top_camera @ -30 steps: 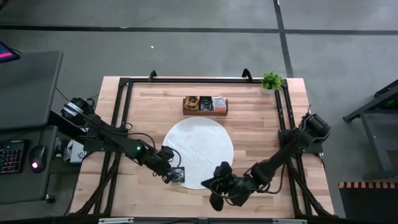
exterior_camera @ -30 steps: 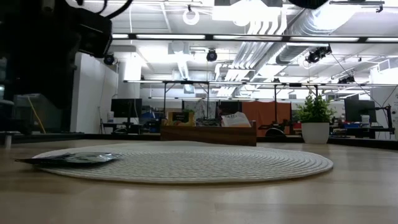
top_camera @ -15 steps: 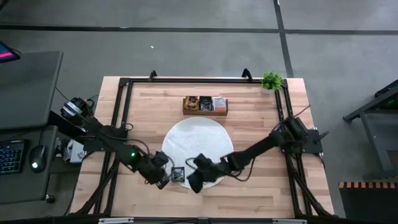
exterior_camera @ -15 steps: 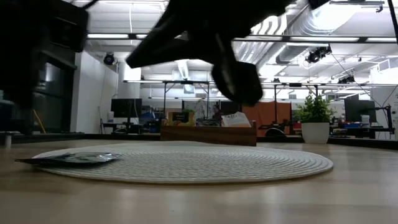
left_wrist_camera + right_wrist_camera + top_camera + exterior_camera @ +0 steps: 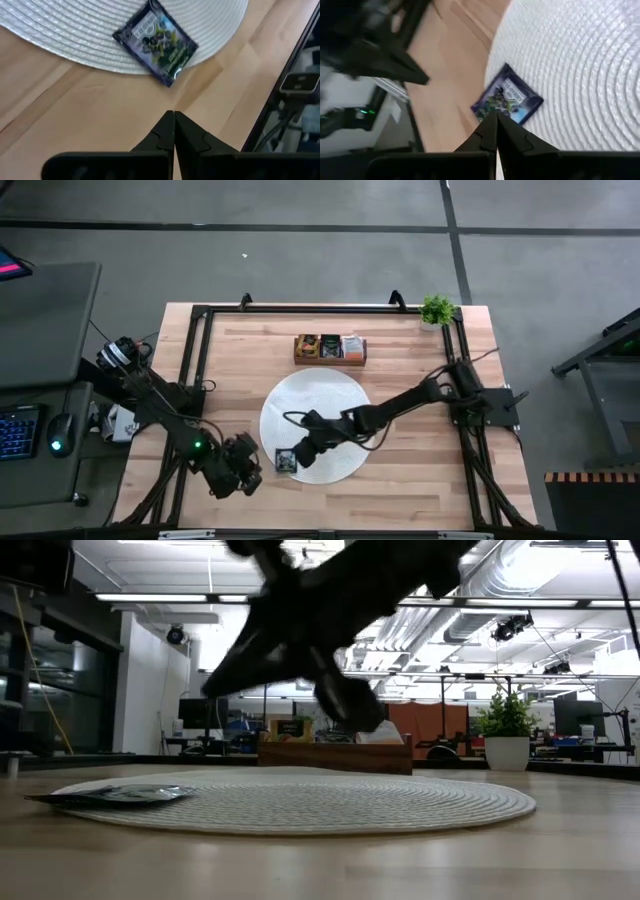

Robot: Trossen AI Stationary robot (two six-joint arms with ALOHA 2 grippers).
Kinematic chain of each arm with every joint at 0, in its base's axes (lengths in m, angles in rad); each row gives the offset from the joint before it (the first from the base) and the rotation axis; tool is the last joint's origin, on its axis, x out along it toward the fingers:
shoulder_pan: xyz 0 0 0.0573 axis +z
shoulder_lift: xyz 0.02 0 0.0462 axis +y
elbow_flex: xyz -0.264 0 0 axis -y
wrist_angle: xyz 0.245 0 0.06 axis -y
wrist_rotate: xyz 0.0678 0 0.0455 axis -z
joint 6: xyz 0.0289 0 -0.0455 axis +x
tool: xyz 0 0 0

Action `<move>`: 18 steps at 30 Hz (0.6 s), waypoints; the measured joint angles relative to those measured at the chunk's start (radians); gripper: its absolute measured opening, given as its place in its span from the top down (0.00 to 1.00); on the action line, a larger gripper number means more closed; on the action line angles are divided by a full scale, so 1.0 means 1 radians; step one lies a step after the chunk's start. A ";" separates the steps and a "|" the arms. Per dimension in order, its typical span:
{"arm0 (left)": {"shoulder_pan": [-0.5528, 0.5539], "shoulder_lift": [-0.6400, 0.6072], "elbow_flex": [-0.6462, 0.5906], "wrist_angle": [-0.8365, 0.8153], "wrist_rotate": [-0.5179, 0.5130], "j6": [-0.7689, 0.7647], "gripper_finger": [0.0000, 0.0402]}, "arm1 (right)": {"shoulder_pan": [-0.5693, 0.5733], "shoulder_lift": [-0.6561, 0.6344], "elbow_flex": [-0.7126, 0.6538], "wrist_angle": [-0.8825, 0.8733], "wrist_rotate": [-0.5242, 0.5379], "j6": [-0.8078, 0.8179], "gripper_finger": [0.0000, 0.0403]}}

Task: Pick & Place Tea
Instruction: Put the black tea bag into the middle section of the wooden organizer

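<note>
Approach step: right gripper (image 5: 303, 454), fingers together, nears dark purple sachet (image 5: 285, 461) at mat (image 5: 340, 395) edge; must open.

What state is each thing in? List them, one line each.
tea sachet: flat at the mat's edge, one corner overhanging, ungripped
left gripper: shut, empty, over bare table beside the mat
right gripper: shut, empty, above the sachet
round white mat: flat on the table
wooden tray: holds sachets
</note>
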State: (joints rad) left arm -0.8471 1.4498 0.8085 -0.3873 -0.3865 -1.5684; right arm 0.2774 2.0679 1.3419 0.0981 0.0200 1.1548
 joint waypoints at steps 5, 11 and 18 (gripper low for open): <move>-0.013 0.000 0.000 -0.006 -0.035 -0.043 1.00 | -0.020 0.111 0.192 -0.141 -0.058 -0.059 1.00; -0.015 0.000 0.000 -0.012 0.009 -0.067 1.00 | -0.030 0.199 0.382 -0.369 -0.061 -0.115 1.00; -0.051 0.000 0.000 -0.026 -0.040 -0.138 1.00 | -0.030 0.207 0.388 -0.485 -0.065 -0.110 1.00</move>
State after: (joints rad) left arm -0.8985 1.4502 0.8085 -0.4136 -0.4265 -1.7062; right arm 0.2478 2.2753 1.7298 -0.3870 -0.0448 1.0446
